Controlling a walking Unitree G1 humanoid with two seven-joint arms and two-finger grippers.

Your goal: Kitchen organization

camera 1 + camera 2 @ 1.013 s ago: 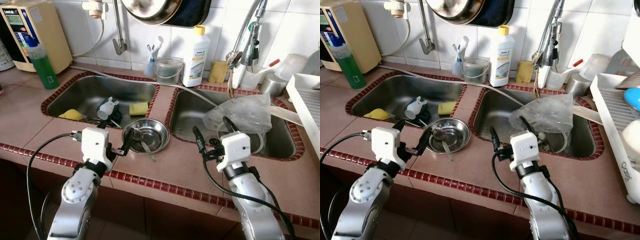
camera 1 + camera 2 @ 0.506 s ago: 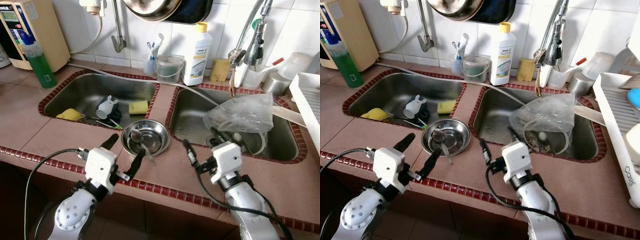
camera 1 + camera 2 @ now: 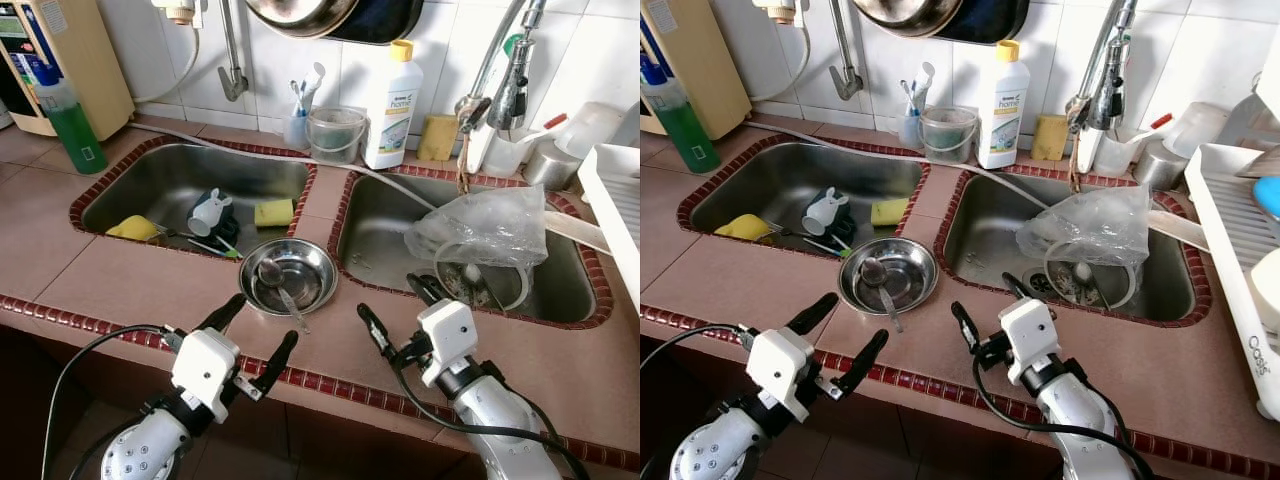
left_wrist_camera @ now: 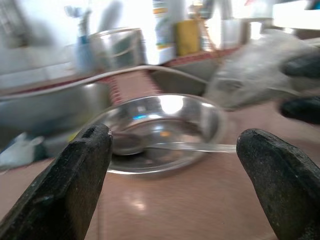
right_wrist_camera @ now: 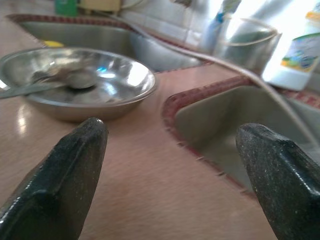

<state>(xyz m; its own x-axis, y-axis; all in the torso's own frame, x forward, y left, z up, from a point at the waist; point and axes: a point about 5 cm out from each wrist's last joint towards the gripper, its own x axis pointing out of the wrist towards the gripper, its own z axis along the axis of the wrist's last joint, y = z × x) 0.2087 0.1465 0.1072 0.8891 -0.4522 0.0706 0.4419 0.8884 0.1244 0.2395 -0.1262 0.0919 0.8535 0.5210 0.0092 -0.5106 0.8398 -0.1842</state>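
Note:
A round steel bowl [image 3: 290, 277] sits on the tiled counter between the two sinks, with a metal spoon [image 3: 280, 287] lying in it, handle over the near rim. My left gripper [image 3: 250, 337] hangs open at the counter's front edge, short of the bowl, which its wrist view shows as the bowl [image 4: 160, 130] straight ahead. My right gripper [image 3: 398, 310] is open too, low over the counter to the bowl's right, near the right sink's [image 3: 380, 240] front rim. Neither holds anything.
The left sink [image 3: 170, 185] holds a white cup [image 3: 208, 213], yellow sponges and utensils. A clear plastic bag [image 3: 480, 230] lies in the right sink. A detergent bottle [image 3: 391, 105], a plastic tub [image 3: 336, 135] and a green soap bottle [image 3: 68, 118] stand at the back. A white dish rack [image 3: 1240, 250] stands right.
Both arms have drawn back toward the counter's front edge and lower in view. The left gripper has left the bowl's rim. The bowl and spoon lie as before.

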